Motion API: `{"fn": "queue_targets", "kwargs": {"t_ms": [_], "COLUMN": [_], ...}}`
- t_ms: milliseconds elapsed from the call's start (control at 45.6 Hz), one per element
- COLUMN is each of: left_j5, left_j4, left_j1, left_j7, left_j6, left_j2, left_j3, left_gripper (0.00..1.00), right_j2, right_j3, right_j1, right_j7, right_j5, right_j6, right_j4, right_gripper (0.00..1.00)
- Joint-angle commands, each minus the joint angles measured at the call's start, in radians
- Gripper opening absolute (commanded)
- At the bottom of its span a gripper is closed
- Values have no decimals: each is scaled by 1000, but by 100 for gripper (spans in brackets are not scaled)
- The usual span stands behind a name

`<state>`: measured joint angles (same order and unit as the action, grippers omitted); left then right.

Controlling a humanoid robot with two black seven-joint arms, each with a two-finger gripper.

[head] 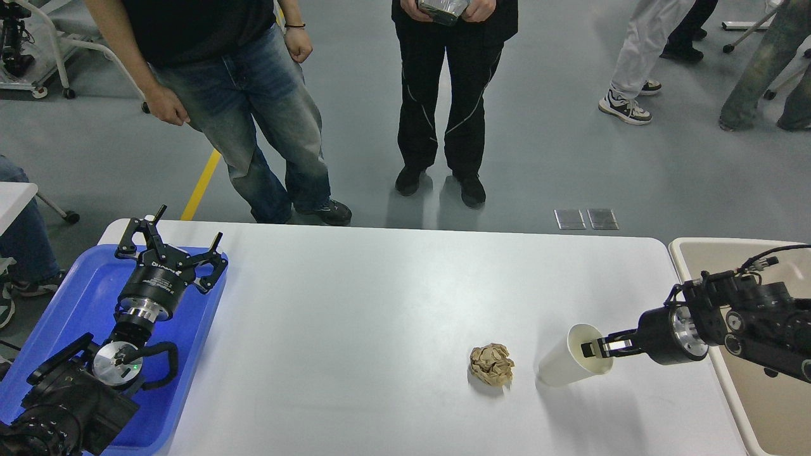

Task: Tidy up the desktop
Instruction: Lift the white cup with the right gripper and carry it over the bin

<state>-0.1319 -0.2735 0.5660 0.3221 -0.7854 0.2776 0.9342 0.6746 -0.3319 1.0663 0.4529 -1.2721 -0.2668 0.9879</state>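
The white desktop [380,304] fills the middle of the head view. A white paper cup [567,364] is at its right part, tilted with its mouth up and to the right. My right gripper [594,348] is shut on the cup's rim, one finger inside the mouth. A crumpled brown paper ball [491,365] lies just left of the cup. My left gripper [170,244] is open and empty, held over the blue tray [76,297] at the table's left end.
A beige bin [760,405] stands off the table's right end, under my right arm. Two people stand close behind the far table edge, others farther back at the right.
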Motion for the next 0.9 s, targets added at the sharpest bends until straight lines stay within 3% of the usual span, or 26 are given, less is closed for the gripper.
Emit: {"fn": "queue_targets", "kwargs": {"t_ms": [0,307,592,878], "left_j5": [0,0,0,0], "left_j4": [0,0,0,0], "left_j1": [0,0,0,0], "left_j7": [0,0,0,0], "left_j6": [0,0,0,0], "left_j2": [0,0,0,0], "left_j3": [0,0,0,0], "left_gripper": [100,100,100,100], "right_j2": [59,210,298,339], "right_j3": [62,171,339,367], "right_j1": [26,98,141,187], "right_j7": [29,78,79,79], "right_j5": [8,16,100,125], "right_j6": [3,-18,-130,-180], "right_j4": [14,112,143,143], "right_gripper": [0,0,0,0]}}
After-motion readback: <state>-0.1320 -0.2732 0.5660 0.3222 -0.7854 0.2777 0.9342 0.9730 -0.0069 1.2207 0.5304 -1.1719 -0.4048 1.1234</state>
